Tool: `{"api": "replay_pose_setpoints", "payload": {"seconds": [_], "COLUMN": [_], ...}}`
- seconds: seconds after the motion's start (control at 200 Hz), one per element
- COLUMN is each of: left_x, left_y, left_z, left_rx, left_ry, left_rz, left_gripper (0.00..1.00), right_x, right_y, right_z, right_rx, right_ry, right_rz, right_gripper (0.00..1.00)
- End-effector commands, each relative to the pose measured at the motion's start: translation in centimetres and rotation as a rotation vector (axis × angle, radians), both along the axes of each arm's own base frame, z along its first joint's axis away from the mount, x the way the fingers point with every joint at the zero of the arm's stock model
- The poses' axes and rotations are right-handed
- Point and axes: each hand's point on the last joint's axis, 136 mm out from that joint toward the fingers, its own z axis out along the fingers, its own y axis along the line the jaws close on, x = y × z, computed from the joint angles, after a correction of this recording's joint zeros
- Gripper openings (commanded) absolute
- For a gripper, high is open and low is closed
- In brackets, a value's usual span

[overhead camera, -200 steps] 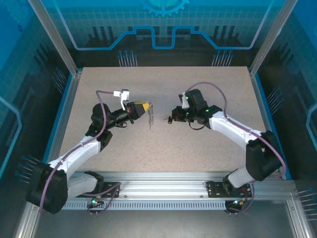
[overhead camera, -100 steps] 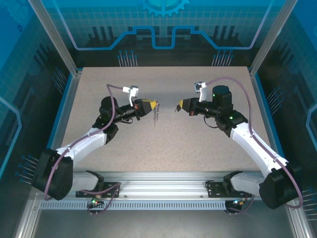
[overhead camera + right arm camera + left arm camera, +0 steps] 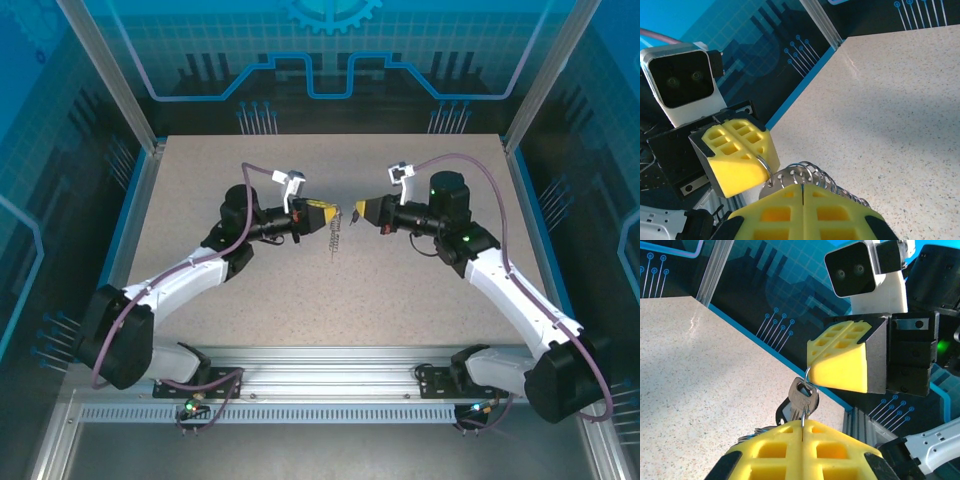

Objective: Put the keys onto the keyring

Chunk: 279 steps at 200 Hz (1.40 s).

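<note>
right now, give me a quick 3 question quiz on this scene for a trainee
1. True or false: the left gripper and the right gripper are both shut.
2. Where is the keyring? A) flat on the table by the left arm's base; B) hanging in the air at the left gripper's tip, facing the right gripper; C) at the table's far edge.
3. What colour are the fingers of both grippers?

Key: 1 true; 2 B; 3 yellow.
</note>
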Motion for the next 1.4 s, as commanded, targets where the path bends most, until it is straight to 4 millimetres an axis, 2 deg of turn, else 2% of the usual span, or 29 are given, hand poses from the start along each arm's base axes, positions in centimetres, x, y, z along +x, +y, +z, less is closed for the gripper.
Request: {"api": "replay_pose_setpoints", "payload": {"seconds": [0.0,0.365,0.76,1.07,1.39], "left_x": [0.0,-0.1,-0.6,-0.8,-1.0], "left_y": [-0.4,-0.5,-0.8,-0.8,-0.5], "left_z": [1.9,1.7,2.0,2.4,3.1], "left_rx": [0.008,0.036,0.049,0.056,0.074], "left_ry": [-0.086,-0.098,-0.117,-0.134,-0.168], "left_rz": [-0.003,-0.008,-0.027,-0.020,-0.006], "left_gripper": [0.00,0.00,0.00,0.00,0.00], "right_x": [-1.3,-2.5,-2.1,-1.6,-1.3], "right_y": [0.9,2.1,3.1,3.3,2.3], "right_z": [2.8,3.5,3.8,2.5,1.8], "right_rx": [0.017,0.008,-0.003,-0.035,-0.060], "right_ry": [-0.095,-0.134,-0.138,-0.109,-0.098], "right_rz": [0.058,0.096,0.105,0.102,0.060], "right_gripper": [0.00,0.00,0.00,0.00,0.00]}}
